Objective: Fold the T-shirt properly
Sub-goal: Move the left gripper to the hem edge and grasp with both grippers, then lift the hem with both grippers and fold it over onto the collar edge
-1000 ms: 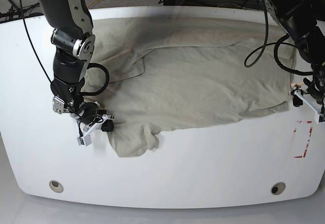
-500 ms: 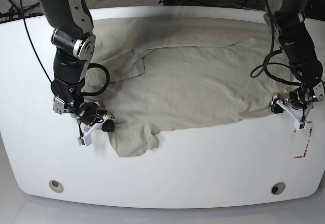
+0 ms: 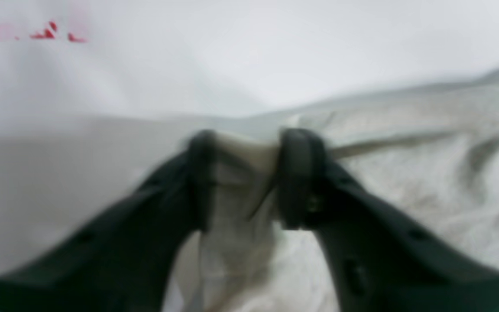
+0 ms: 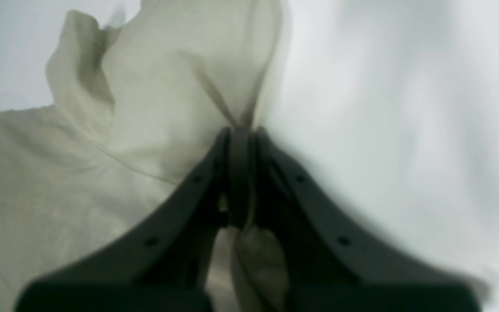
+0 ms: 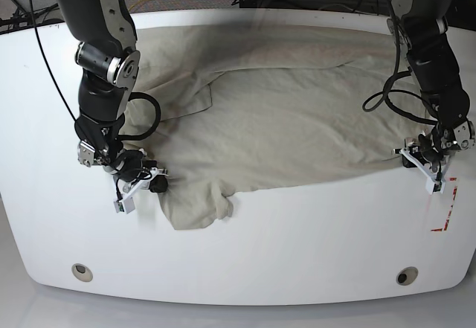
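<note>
The left pincer [image 3: 245,173] is closing on a fold of the shirt [image 5: 290,120] between its dark fingers [image 3: 299,177], which stand a little apart with pale cloth bunched in the gap. Seen from the base camera, that pincer [image 5: 422,163] sits at the shirt's edge on the view's right, low on the white surface [image 5: 297,239], near some red marks [image 5: 445,213].

The right pincer [image 4: 241,173] is clamped tight on a thin gather of cloth, which fans up and away from its tips. In the base view this pincer [image 5: 141,183] holds the shirt's corner on the view's left.

The shirt lies spread and wrinkled across the far half of the surface, stretched between the two arms, with a rumpled lobe [image 5: 199,207] hanging toward the near edge.
</note>
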